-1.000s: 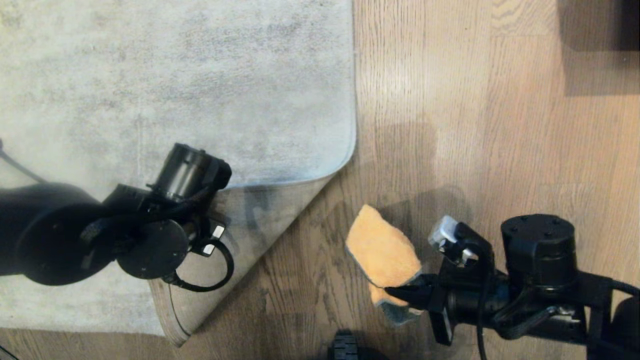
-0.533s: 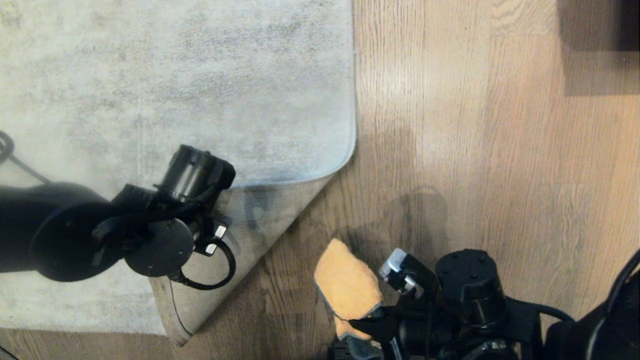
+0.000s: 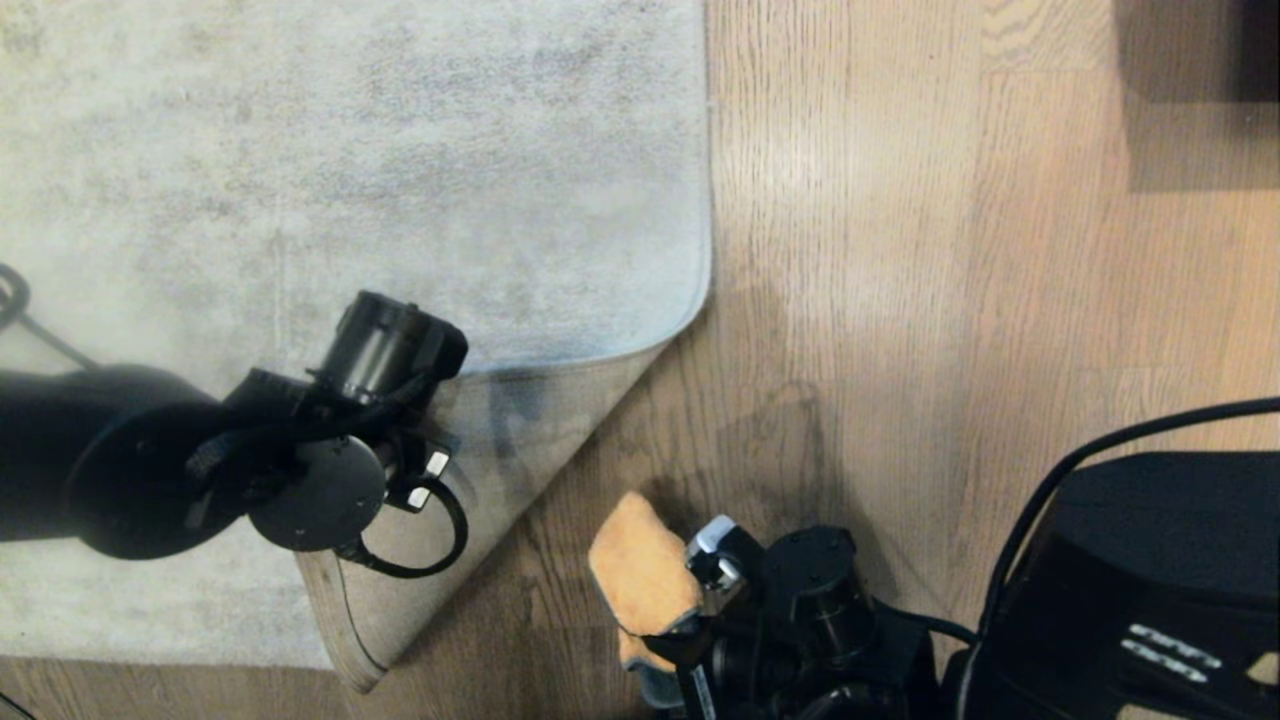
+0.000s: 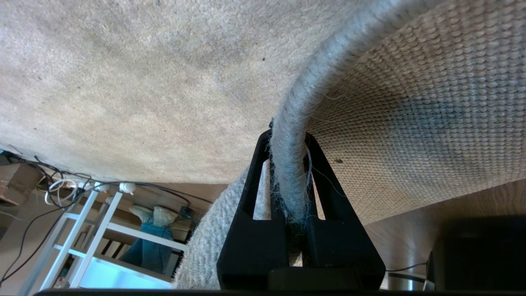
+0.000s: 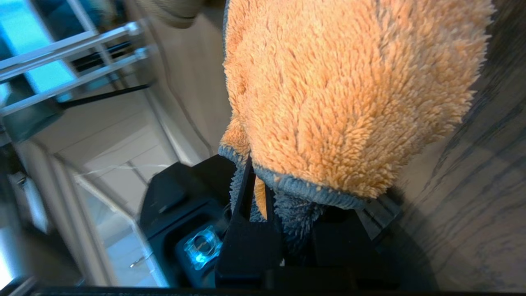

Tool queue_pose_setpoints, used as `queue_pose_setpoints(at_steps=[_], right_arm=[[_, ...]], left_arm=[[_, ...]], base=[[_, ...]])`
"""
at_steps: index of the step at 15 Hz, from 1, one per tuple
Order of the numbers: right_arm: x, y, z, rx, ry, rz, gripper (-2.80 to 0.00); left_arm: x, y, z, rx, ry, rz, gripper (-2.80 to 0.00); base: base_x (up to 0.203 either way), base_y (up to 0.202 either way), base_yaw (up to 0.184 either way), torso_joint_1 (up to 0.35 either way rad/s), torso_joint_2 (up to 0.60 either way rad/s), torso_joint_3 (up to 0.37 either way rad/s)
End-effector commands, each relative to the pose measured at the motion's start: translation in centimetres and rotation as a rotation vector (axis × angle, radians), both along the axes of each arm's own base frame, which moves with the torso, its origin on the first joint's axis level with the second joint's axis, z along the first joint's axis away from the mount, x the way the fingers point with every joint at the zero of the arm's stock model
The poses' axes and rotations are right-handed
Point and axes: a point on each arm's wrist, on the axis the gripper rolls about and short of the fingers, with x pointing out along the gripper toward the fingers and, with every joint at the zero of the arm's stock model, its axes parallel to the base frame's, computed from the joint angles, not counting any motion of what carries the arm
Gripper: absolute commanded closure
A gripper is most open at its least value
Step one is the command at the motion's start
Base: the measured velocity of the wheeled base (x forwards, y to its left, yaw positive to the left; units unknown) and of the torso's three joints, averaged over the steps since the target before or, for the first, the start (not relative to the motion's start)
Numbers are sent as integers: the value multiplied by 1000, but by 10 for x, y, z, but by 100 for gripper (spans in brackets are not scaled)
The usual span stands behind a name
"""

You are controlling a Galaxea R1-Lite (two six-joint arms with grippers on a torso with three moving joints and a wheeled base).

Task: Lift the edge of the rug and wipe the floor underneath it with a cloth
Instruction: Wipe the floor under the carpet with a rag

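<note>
Jaws of both grippers are pressed together on fabric: the left gripper (image 4: 287,176) pinches the rug edge (image 4: 289,135), the right gripper (image 5: 263,205) pinches the cloth (image 5: 341,90). Largest is the rug (image 3: 350,160), pale grey and flat on the floor (image 3: 900,300) except at its near corner, which is folded back so that the tan backing (image 3: 530,430) faces up; the left arm holds it there, presumably to keep the boards beneath exposed. Bare planks lie between this lifted corner and the right arm. Smallest is the orange cloth, low in the head view just beside the raised flap, gripped by one grey-bound hem so that its fluffy bulk hangs free ahead of the fingers, probably to serve as the wiping face.
</note>
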Motion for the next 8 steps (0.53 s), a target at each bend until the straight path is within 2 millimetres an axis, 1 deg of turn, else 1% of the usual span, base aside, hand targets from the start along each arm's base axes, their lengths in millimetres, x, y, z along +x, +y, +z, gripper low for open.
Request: queue_pose_setpoints(at_steps=[1,5,8], right_arm=[[7,11,-17,-12,18,-20,0],[22,28,-23,-1,-8,-83,0],[28,35,-26,1,-10,-89,0]], left_arm=[[0,0,0,4,-1,4,0],[-1,1,-2,19,-2,17,0],[-1,1,-2,20,0,17,0]], base=[[0,0,0,0,0,0],[0,0,0,0,0,0],[0,0,0,0,0,0]])
